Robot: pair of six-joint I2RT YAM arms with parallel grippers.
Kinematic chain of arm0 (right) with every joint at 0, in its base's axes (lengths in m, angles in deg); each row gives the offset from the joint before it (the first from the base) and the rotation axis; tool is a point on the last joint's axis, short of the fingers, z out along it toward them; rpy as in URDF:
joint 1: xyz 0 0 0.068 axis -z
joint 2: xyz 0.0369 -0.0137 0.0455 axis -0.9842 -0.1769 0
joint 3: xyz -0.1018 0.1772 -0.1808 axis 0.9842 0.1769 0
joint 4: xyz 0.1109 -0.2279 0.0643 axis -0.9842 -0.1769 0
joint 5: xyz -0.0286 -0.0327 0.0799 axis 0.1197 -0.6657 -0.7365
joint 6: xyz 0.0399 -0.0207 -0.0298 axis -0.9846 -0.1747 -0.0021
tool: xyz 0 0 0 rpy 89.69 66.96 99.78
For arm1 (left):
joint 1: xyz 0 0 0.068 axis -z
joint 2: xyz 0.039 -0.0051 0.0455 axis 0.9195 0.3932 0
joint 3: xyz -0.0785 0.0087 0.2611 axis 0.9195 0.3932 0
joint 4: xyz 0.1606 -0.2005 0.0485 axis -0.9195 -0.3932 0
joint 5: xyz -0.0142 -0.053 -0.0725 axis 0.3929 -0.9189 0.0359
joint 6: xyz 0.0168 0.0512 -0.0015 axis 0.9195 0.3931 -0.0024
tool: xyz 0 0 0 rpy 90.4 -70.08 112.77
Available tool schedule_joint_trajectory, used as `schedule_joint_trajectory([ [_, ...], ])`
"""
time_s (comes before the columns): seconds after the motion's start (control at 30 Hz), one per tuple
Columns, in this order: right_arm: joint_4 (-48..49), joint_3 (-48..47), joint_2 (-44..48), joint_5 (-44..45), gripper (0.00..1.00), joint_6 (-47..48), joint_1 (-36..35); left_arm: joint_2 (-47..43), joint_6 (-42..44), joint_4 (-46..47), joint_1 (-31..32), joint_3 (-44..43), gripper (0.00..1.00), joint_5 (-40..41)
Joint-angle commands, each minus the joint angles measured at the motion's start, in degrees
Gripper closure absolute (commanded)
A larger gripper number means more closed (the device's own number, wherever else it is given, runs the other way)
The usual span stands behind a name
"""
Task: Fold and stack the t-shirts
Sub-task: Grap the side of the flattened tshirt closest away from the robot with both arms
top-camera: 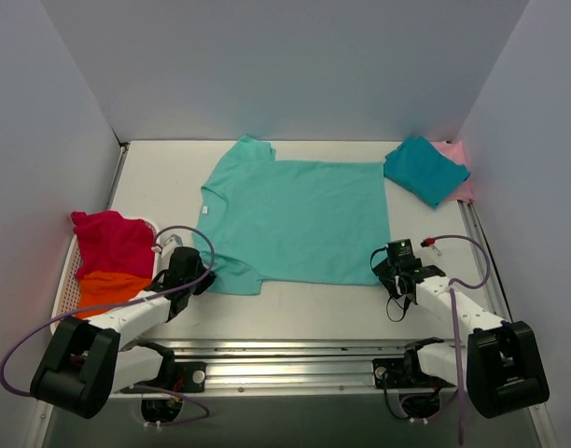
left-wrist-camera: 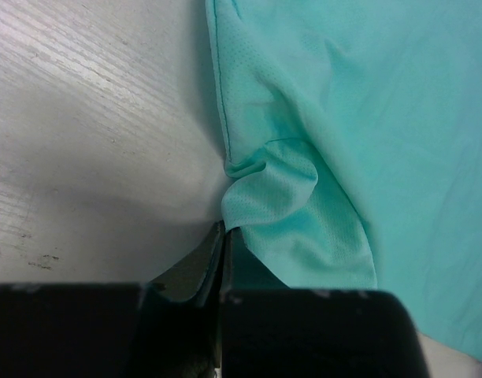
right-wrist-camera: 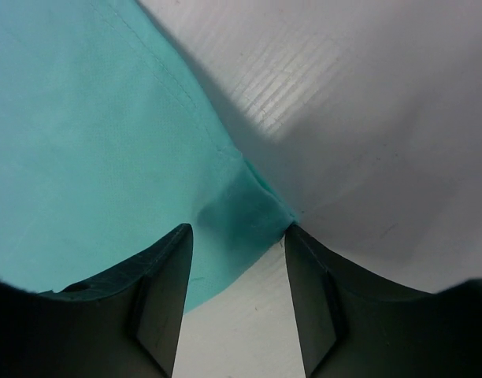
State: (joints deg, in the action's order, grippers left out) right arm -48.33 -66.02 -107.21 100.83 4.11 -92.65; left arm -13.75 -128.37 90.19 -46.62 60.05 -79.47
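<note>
The mint shirt (top-camera: 299,219) lies spread flat in the middle of the desk (top-camera: 304,313), with its neck to the left, its hem to the right and one sleeve at each left corner. The left gripper (top-camera: 200,277) is at the near sleeve (left-wrist-camera: 288,213). In its wrist view the jaws are clenched together, and the sleeve's edge is puckered into a small fold at their tips, so they appear to have the cloth pinched. The right gripper (top-camera: 395,271) is at the near hem corner (right-wrist-camera: 253,201), with its jaws spread apart and the corner lying between them, not yet pinched. A folded teal shirt (top-camera: 425,168) rests on a pink shirt (top-camera: 461,168) at the far right. A red shirt (top-camera: 113,241) and an orange shirt (top-camera: 108,285) sit bunched in the basket (top-camera: 66,280) at the left. The mint shirt looks light, thin and limp. It is likely to sag and drag on the desk if lifted at one point, and the fine knit could slip out of a shallow pinch. The safer hold is probably at the seamed edges, the sleeve hem and the bottom hem corner, where the cloth is doubled and thicker. With both near points held, the near edge could be carried over evenly without wrinkling.
</note>
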Motion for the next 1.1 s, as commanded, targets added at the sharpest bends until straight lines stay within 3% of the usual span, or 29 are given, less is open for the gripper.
schedule_joint_trajectory([
  [0.0, 0.17, 0.41, -1.67, 0.16, 0.56, 1.03, 0.8, -1.08, 1.21, -0.27, -0.45, 0.35, 0.98, -0.2],
  [0.1, 0.17, 0.5, -1.67, -0.02, 0.6, 1.64, 1.33, -1.08, 1.12, -0.18, -0.54, 0.35, 0.98, -0.2],
  [0.23, 0.09, 0.76, -1.23, -0.28, 0.84, 1.91, 1.85, -1.08, 1.12, -0.27, -0.54, 0.44, 0.98, -0.2],
  [0.4, -1.49, 0.42, 0.0, -0.46, 1.0, 2.25, 2.03, -1.34, 1.12, -0.36, -0.54, 0.26, 0.98, -0.02],
  [0.8, -11.78, -2.66, 12.21, 4.02, 1.0, 4.45, 2.03, -16.45, 0.94, -15.73, 0.95, -2.37, 0.98, -0.37],
  [1.07, -8.98, -5.3, 9.15, 3.85, 1.0, 5.51, 2.12, -15.42, 0.24, -17.41, 0.87, -7.2, 0.98, -2.83],
])
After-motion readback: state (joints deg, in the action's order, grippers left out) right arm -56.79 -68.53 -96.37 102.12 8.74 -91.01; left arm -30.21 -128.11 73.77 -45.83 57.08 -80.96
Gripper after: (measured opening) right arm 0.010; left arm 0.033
